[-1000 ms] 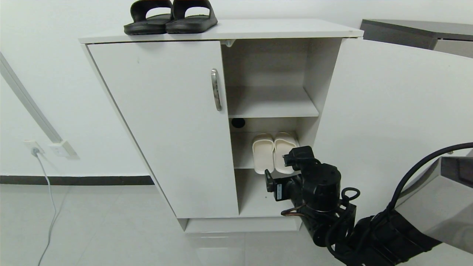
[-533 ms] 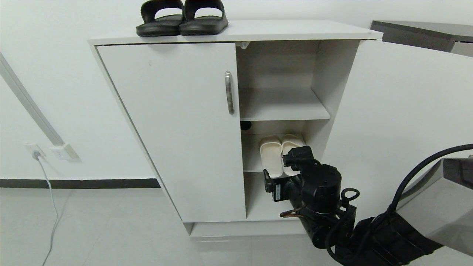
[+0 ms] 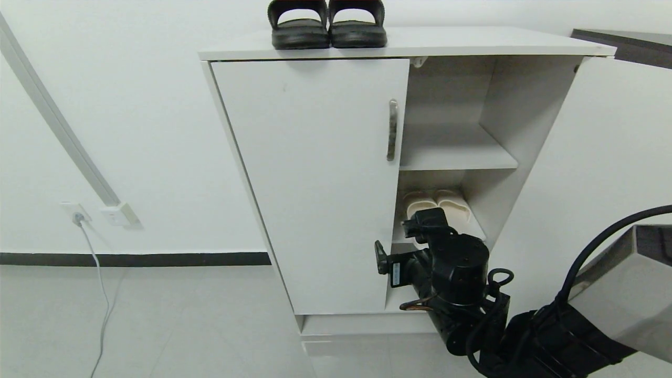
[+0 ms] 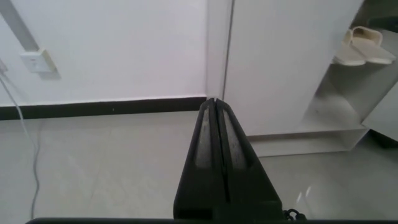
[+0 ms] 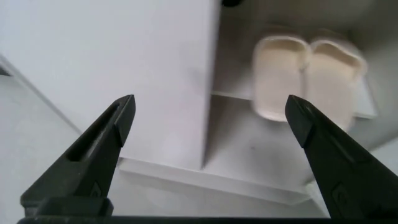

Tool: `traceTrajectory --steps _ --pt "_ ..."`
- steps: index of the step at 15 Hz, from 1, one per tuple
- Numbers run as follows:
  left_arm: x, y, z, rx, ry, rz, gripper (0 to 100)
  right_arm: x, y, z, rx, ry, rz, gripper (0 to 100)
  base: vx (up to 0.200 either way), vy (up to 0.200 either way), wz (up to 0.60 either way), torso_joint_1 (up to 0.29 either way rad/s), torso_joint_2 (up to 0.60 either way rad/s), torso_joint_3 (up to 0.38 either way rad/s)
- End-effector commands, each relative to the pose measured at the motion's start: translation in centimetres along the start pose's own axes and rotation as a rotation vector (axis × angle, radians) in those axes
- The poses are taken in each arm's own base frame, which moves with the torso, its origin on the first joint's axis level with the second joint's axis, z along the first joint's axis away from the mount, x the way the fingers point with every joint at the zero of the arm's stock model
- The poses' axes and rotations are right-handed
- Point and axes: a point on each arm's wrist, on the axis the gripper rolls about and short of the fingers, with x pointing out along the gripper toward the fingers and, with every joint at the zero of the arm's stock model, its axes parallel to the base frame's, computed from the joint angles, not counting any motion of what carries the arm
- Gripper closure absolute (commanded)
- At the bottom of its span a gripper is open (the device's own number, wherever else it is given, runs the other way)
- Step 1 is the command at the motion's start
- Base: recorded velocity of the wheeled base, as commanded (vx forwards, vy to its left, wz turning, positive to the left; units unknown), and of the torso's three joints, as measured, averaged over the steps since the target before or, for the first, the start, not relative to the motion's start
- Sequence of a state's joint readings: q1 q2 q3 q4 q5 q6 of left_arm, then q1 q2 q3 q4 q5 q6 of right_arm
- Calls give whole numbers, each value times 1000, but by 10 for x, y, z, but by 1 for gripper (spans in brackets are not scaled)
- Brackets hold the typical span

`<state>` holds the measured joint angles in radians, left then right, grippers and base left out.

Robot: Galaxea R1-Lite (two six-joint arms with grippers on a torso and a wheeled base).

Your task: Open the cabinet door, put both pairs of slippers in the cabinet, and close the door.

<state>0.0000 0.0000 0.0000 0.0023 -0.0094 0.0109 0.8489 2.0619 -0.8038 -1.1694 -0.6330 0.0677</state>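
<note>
The head camera has swung: the whole scene sits farther right in the frame than a second ago, while the cabinet and both pairs keep their places relative to each other. The white, smooth-panelled cabinet [image 3: 472, 42] fills the centre and right. Its right door [image 3: 604, 157] stands wide open at the right edge, and its left door [image 3: 315, 184], with a slim metal bar handle [image 3: 392, 129], is closed.

The matte black slippers [image 3: 328, 26] lie side by side on the top panel, at the upper centre. The rounded cream slippers [image 3: 438, 205] lie on the middle shelf, partly hidden by the right gripper [image 3: 397, 240] in front, whose jaws are spread wide. The left gripper [image 4: 215, 109] has its jaws pressed together over the pale glossy floor. A wall socket [image 3: 77, 215] with a grey cable [image 3: 100, 299] sits at the lower left.
</note>
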Motion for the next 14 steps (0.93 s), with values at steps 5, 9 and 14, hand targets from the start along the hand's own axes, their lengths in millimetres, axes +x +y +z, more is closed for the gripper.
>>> traceTrajectory --steps 5,9,14 --pt "0 0 0 -2 2 0 100 -2 1 1 0 -1 5 0 0 200 0 3 0 1" --pt "0 0 0 -5 1 3 100 -2 0 -1 -3 4 5 0 0 0 0 0 0 0" --pt "0 0 0 0 1 3 100 -3 -2 0 11 -19 8 0 0 0 0 0 0 0"
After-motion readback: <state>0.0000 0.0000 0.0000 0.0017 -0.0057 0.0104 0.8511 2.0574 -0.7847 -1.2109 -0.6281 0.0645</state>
